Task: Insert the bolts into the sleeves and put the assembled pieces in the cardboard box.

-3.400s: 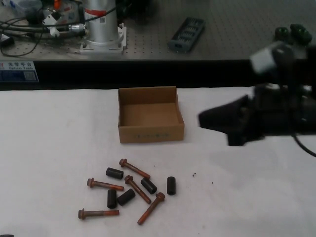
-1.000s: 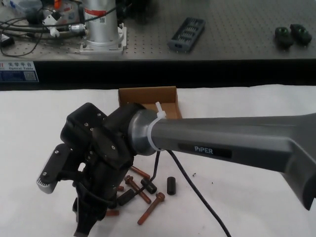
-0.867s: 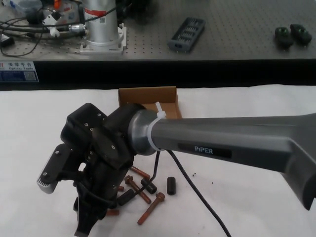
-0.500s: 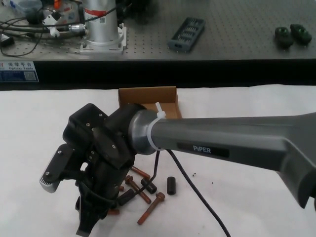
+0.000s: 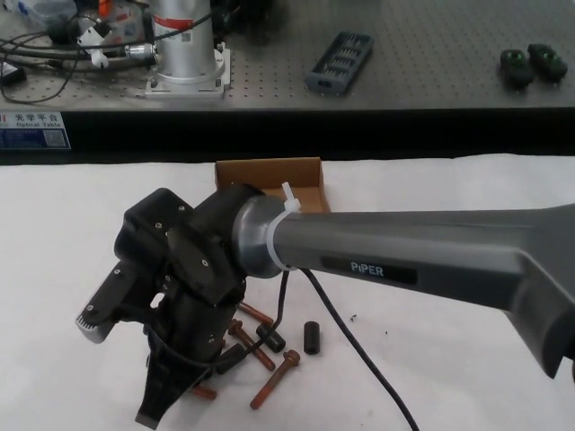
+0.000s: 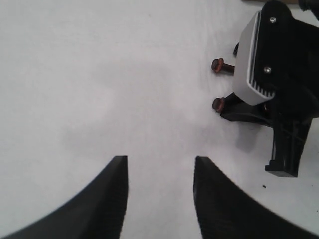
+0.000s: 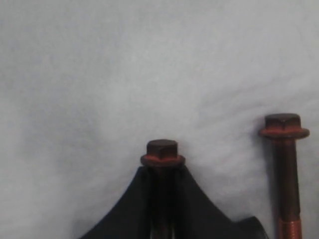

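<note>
Several rusty bolts (image 5: 274,379) and black sleeves (image 5: 311,337) lie loose on the white cloth in front of the cardboard box (image 5: 269,171). My right gripper (image 5: 166,400) hangs at the left end of that pile, pointing down, and the arm crosses the bench from the right. In the right wrist view its fingers are shut on a bolt (image 7: 162,154) just below the hex head, with a second bolt (image 7: 285,149) lying alongside. My left gripper (image 6: 160,164) stands open over bare cloth. Farther off it faces the right gripper (image 6: 279,124) and two bolt heads (image 6: 218,64).
Behind the cloth a dark edge leads to a perforated metal bench with a metal post (image 5: 184,40), a black tray (image 5: 340,61) and cables. The grey forearm (image 5: 404,260) covers the box's front and part of the pile.
The right arm has come from the right side of the bench over to the bolts. In the last second its wrist has tilted and shifted slightly right.
</note>
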{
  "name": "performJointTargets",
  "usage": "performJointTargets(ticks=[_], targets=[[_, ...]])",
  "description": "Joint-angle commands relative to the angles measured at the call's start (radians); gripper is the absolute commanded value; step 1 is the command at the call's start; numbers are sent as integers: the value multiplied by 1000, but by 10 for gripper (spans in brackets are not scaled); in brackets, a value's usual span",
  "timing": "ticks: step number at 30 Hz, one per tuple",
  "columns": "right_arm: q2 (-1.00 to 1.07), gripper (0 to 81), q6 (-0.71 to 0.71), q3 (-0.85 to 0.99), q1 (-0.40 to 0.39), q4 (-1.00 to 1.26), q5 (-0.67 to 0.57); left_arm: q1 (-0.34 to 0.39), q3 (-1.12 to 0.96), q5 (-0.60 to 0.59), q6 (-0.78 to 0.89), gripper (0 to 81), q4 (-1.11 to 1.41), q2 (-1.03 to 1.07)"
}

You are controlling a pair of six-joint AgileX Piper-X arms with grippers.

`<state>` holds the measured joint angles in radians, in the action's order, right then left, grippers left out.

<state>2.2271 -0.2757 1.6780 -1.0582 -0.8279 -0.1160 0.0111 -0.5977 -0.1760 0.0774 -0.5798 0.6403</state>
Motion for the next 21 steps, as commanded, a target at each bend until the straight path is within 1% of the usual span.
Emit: performJointTargets(ticks=[1,5,9,12,15,21], targets=[[14,45,13,-8,10,-63,25,1,-12,-1,-10,312,-11,-5],[-22,0,21,-7,10,-39,25,1,-12,-21,-10,312,-10,-5],[-92,9,63,-7,10,-35,36,1,-20,-78,-13,312,-10,-5],[-147,9,108,-10,19,-35,39,1,-43,-84,-83,312,-26,-5],[-205,9,145,-36,47,-35,39,1,-82,-68,-167,312,-57,-2],[-333,9,168,-138,118,-31,-11,4,-142,-86,-153,312,-62,46]])
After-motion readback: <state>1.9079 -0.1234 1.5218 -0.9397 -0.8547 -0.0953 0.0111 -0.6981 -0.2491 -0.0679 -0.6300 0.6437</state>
